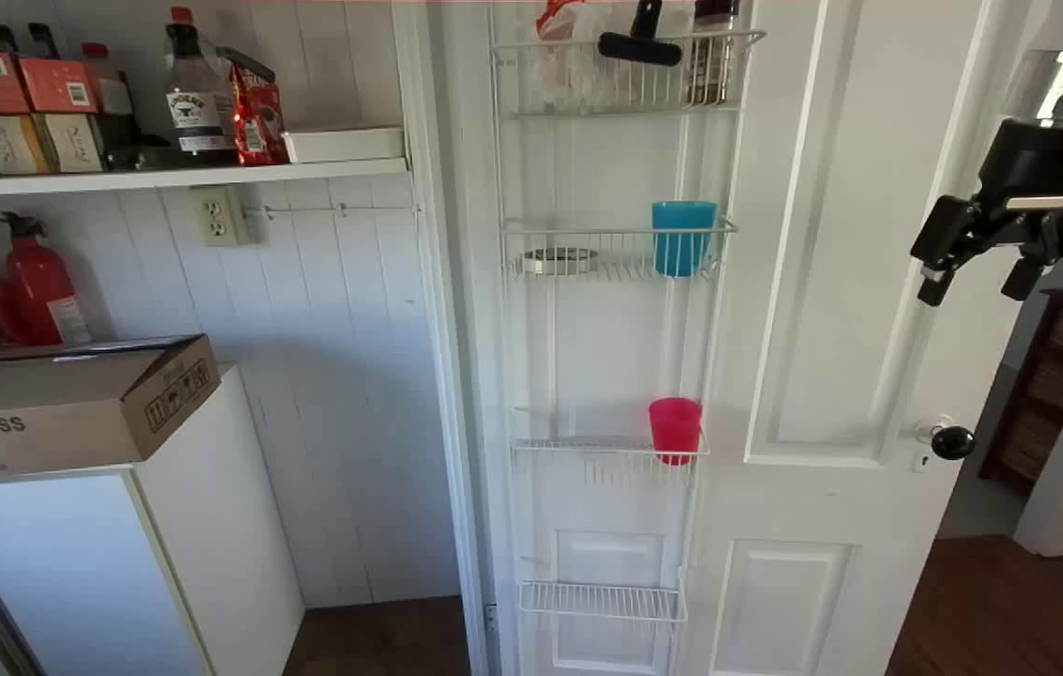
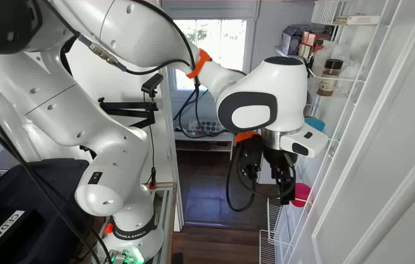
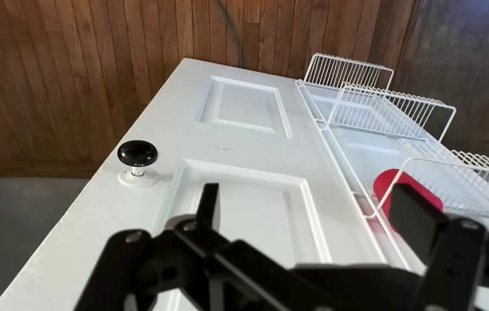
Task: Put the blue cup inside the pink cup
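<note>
The blue cup (image 1: pixel 685 217) stands upright at the right end of a wire door shelf, behind its front wires. Its upper part also shows in an exterior view (image 2: pixel 314 124), partly behind the arm. The pink cup (image 1: pixel 675 424) stands on the shelf below, at the same end. It also shows in an exterior view (image 2: pixel 303 191), partly behind the gripper, and in the wrist view (image 3: pixel 421 185) behind one finger. My gripper (image 1: pixel 976 284) is open and empty, pointing down, apart from both cups and to their right in the other exterior view. The blue cup is out of the wrist view.
The white wire rack (image 1: pixel 613 448) hangs on the white door (image 1: pixel 813 507). A round tin (image 1: pixel 560 261) shares the blue cup's shelf. A spice jar (image 2: pixel 328 77) stands on the shelf above. A black door knob (image 1: pixel 952 442) sticks out below the gripper.
</note>
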Available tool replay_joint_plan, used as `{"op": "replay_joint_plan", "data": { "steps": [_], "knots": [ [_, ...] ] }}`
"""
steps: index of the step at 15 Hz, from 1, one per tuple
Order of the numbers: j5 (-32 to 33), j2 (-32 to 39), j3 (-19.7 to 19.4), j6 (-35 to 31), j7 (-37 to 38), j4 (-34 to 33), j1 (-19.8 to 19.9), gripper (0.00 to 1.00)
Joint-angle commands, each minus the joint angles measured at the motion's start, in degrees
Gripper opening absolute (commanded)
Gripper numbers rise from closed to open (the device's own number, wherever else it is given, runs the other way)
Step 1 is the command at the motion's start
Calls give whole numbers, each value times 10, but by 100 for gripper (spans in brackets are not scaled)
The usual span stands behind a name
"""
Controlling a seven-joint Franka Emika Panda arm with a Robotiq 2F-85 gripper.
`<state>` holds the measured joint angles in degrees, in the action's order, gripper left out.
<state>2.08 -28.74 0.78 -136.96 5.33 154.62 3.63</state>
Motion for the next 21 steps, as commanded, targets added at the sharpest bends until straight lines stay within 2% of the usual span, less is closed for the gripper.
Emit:
{"op": "replay_joint_plan", "data": {
  "steps": [1,5,7,13,17,18,19,21],
  "knots": [
    [1,0,-1,2,0,-1,-1,100],
    [1,0,-1,2,0,-1,-1,100],
    [-87,-7,-36,-36,-42,-9,-51,100],
    [-254,14,-68,-57,-135,-110,-164,100],
    [-380,45,-107,-51,-263,-162,-241,100],
    [-395,54,-110,-43,-287,-169,-246,100],
    [-362,28,-77,-48,-239,-144,-208,100],
    [-385,45,-82,-47,-271,-156,-216,100]
  ]
}}
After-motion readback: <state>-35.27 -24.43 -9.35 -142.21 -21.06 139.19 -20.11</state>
